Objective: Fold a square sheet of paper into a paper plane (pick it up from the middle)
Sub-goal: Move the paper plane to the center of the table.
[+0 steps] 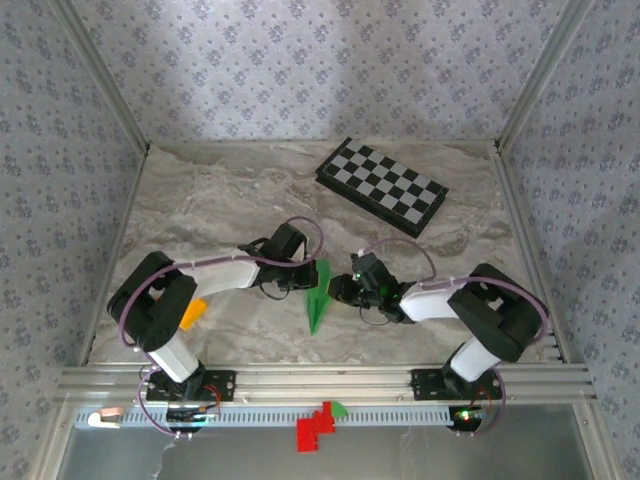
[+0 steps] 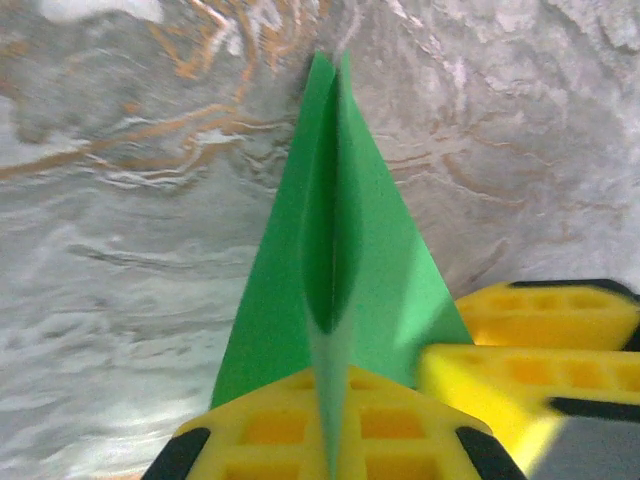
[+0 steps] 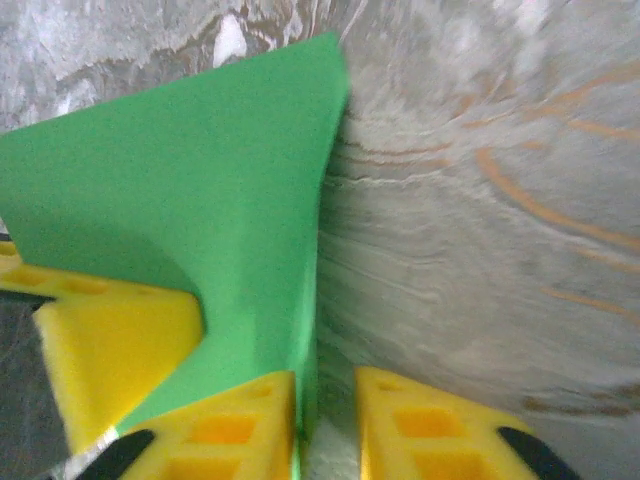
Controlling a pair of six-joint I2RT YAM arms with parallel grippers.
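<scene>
Seemingly near completion: the paper plane (image 1: pixel 317 297) already forms a creased dart. Left end effector (image 2: pixel 330 410) grips its fold; right end effector (image 3: pixel 326 405) stands slightly parted around it.

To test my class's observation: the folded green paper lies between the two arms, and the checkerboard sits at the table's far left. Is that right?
No. The checkerboard sits at the back of the table, a little right of centre, as the top external view shows. The folded green paper does lie between the left arm and the right arm.
</scene>
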